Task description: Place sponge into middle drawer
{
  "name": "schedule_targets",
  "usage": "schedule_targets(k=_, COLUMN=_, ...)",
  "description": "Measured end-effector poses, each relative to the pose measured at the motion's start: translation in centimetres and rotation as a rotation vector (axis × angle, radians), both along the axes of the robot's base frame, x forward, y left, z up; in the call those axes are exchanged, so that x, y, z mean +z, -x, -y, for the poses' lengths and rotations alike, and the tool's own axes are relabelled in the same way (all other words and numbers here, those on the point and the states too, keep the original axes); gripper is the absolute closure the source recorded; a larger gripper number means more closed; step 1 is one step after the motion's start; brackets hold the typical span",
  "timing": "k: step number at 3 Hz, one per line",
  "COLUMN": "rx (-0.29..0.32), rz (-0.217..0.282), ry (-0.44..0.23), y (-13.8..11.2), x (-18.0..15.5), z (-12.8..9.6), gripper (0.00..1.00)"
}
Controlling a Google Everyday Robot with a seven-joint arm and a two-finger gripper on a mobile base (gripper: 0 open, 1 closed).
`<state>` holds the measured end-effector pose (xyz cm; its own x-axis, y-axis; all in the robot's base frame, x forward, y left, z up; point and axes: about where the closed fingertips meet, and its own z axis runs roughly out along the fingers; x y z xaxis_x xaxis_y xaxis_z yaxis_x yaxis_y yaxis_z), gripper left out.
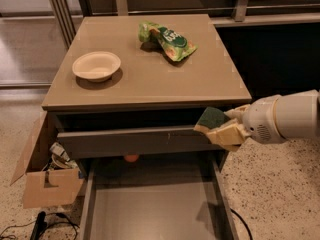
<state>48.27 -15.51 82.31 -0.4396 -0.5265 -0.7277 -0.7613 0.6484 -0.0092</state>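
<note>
At right centre the gripper [226,128] reaches in from the right edge, its cream fingers [229,135] clamped on the sponge [212,118]; the sponge sits at the fingertips, green side up, by the cabinet's [150,86] right front corner, above the open middle drawer [150,211] at lower centre; a bowl [96,65] and a bag [169,40] lie on the cabinet top.

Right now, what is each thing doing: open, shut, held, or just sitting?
gripper: shut on the sponge, by the cabinet's right front corner
middle drawer: pulled open
sponge: held, not yet in the middle drawer
bowl: upright on the tabletop
snack bag: lying crumpled on the tabletop
</note>
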Motion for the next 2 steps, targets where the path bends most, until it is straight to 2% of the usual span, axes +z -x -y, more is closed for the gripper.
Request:
schedule_targets(k=1, rx=-0.014, rz=-0.024, ry=-0.045, y=4.0, x=-3.3, z=-0.1, gripper=1.0)
schedule_targets(k=2, rx=-0.017, rz=-0.032, ry=-0.059, y=6.3, x=-7.0, z=-0.2, gripper=1.0)
